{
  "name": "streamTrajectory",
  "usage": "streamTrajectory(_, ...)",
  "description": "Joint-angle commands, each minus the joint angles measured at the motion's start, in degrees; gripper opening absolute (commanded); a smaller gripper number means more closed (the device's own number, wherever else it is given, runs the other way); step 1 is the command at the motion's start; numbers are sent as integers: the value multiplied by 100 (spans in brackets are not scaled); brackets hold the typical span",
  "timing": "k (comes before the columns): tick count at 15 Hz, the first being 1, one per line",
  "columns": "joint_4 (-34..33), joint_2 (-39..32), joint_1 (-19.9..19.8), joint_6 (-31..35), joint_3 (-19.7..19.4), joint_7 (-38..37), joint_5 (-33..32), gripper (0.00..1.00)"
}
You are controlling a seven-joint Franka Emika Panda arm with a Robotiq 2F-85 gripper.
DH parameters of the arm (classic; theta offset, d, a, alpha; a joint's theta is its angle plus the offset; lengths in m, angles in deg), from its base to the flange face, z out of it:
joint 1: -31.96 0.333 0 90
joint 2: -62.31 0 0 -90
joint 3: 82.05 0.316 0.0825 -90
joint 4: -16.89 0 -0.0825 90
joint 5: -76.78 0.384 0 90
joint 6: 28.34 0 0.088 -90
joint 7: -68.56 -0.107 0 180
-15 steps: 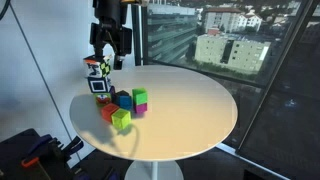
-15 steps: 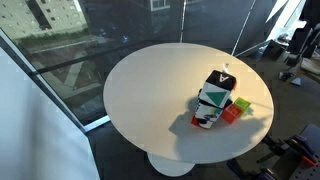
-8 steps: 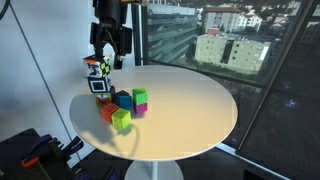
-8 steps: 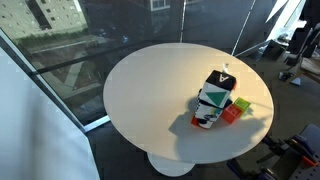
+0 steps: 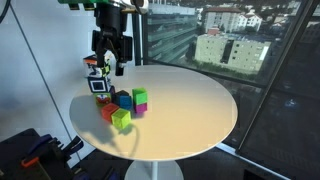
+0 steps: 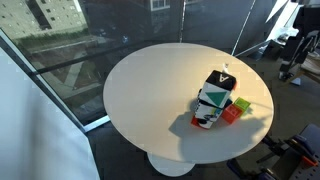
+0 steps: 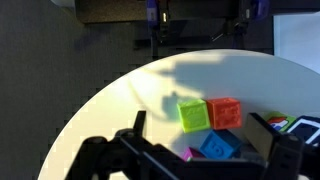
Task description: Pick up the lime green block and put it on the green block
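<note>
The lime green block (image 5: 121, 119) lies on the round white table, nearest the front edge. In the wrist view it (image 7: 194, 113) sits beside an orange block (image 7: 225, 112). The green block (image 5: 140, 95) stands on top of a magenta block (image 5: 140, 108). My gripper (image 5: 110, 64) hangs open and empty above the table, in front of the stack of picture blocks and over the cluster of blocks. In the wrist view my gripper (image 7: 204, 128) is open, with the lime, orange and blue blocks showing between its fingers. The green block is out of the wrist view.
A black, white and green stack of picture blocks (image 5: 97, 76) stands at the table's edge, next to a blue block (image 5: 124, 99) and an orange block (image 5: 108, 111). The stack (image 6: 212, 98) hides most of the blocks in an exterior view. A window wall lies behind the table (image 5: 190, 105).
My gripper has come down a little towards the stack and blocks. The blocks have not moved.
</note>
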Motion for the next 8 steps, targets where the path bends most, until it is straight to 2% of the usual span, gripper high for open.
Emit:
streamTrajectory(1,419,182,-3,603,22,-24,-8,100)
streamTrajectory(8,1296,279,-35,2027,3,-28,1,100)
